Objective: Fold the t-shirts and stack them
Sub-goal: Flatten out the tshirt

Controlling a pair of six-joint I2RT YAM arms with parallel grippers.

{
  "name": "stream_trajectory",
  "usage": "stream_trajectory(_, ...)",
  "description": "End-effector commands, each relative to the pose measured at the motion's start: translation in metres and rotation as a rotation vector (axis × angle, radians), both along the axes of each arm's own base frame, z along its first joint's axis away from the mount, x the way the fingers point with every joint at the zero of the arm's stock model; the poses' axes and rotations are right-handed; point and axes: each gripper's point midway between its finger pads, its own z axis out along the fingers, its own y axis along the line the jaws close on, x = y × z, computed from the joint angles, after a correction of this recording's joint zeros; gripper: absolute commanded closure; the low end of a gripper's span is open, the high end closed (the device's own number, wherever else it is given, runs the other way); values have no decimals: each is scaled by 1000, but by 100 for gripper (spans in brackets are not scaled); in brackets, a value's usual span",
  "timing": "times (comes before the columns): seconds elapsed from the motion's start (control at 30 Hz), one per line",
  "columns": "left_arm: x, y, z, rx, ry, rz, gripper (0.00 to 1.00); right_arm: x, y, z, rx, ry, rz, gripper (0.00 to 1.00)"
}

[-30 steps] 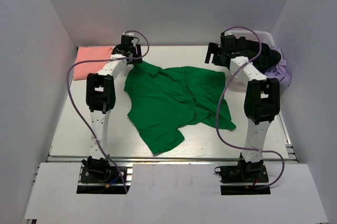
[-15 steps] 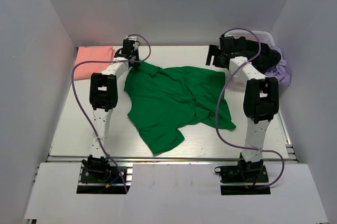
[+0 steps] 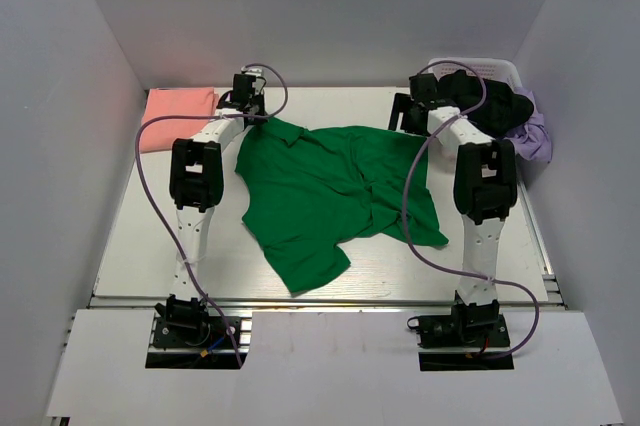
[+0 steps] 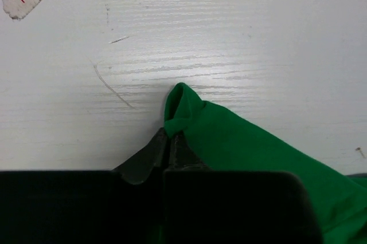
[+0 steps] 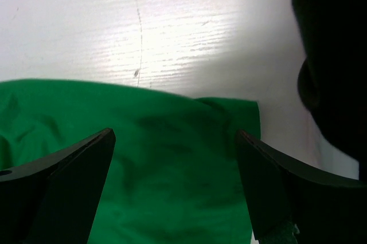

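Bright green collared cloth t-shirt [image 3: 330, 191] limp, light, judging by its folds. Your left tool [image 4: 170, 144] pinches its shoulder edge; right tool [image 5: 175, 141] gapes above opposite corner: grip there.

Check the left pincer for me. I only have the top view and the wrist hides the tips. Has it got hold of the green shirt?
Observer: Yes. In the left wrist view the left pincer has its tips pinched together on a small fold at the edge of the green shirt. The fold bunches up just past the tips, above the bare table.
Operator: And the right one?
Observer: In the right wrist view the right pincer is wide open. Its fingers stand to either side of the shirt's far edge near a corner, and they grip nothing.
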Motion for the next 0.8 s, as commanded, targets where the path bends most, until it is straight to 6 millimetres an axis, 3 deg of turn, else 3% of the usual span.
stream_trajectory(0.0,4,-1,60,-19,-90,-28,95,12,-9,2,-38,-16,-78,10)
stream_trajectory(0.03,3,-2,64,-24,-89,-35,100,12,-8,4,-36,-15,-101,10)
stream_trajectory(0.1,2,-2,65,-23,-84,-35,100,10,-18,-3,-68,-2,-162,10)
stream_trajectory(0.17,0,-2,80,-26,-104,-35,100,7,-20,-8,-70,11,-192,10)
stream_trajectory(0.23,-6,-1,78,-24,-92,-35,100,4,-24,-15,-73,26,-230,10)
stream_trajectory(0.57,-29,-1,120,-35,-130,-58,100,2,-19,-52,-49,110,-269,11)
stream_trajectory(0.67,-39,1,123,-35,-124,-58,100,4,-8,-61,-6,122,-241,22)
stream_trajectory(0.7,-40,0,128,-42,-137,-66,100,3,-7,-65,-3,128,-230,30)
stream_trajectory(0.73,-40,0,132,-43,-148,-66,100,7,0,-64,24,114,-211,51)
stream_trajectory(0.77,-42,0,133,-36,-149,-71,100,7,0,-65,26,114,-210,63)
